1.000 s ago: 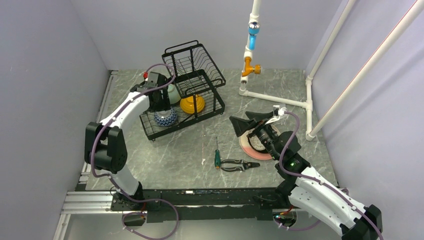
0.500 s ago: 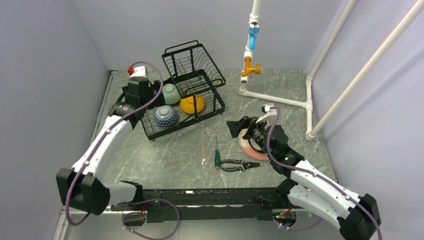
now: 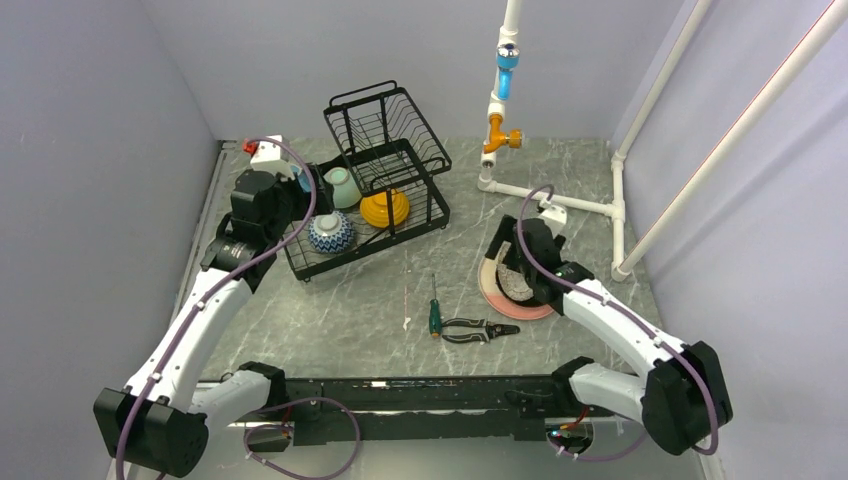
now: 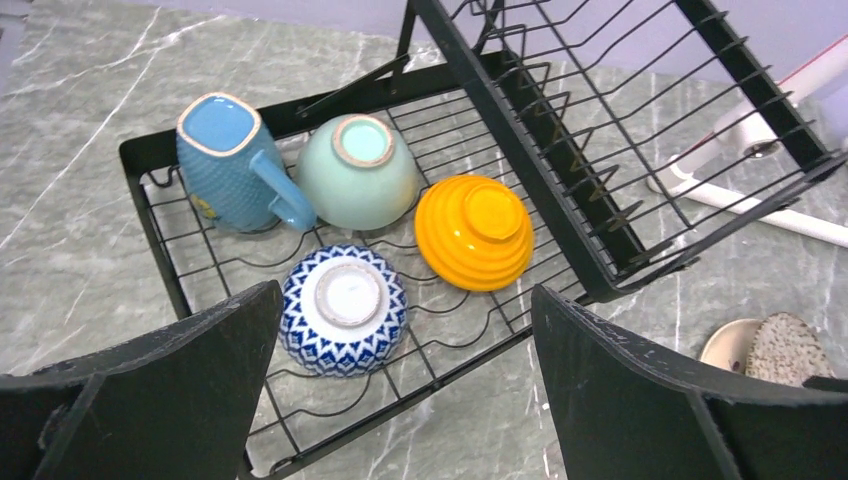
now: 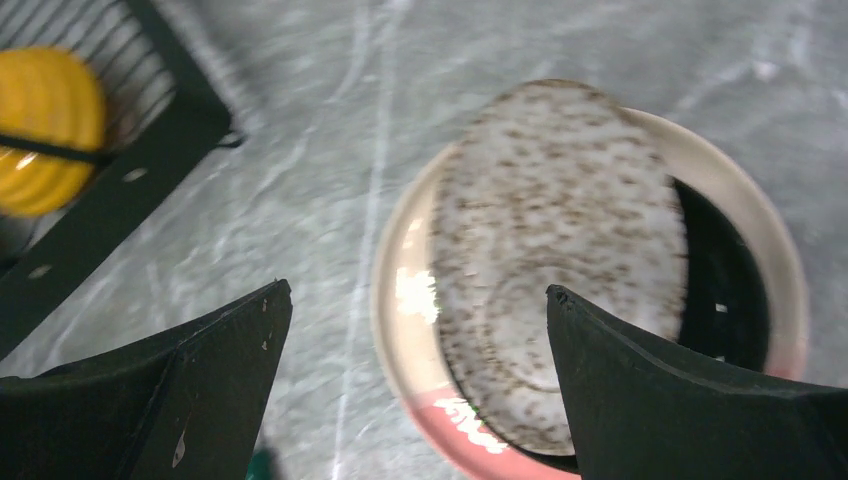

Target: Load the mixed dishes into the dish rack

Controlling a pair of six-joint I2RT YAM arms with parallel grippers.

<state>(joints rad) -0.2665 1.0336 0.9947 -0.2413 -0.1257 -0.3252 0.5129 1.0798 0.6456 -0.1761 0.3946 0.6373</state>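
Though the overhead view half hides the blue ceramic mug, the left wrist camera shows it in the black wire dish rack beside the upturned mint-green bowl, orange bowl and blue-white zigzag bowl. The left gripper and right gripper gape empty, the latter above the speckled grey plate, which lies atop the black plate and pink-cream plate.
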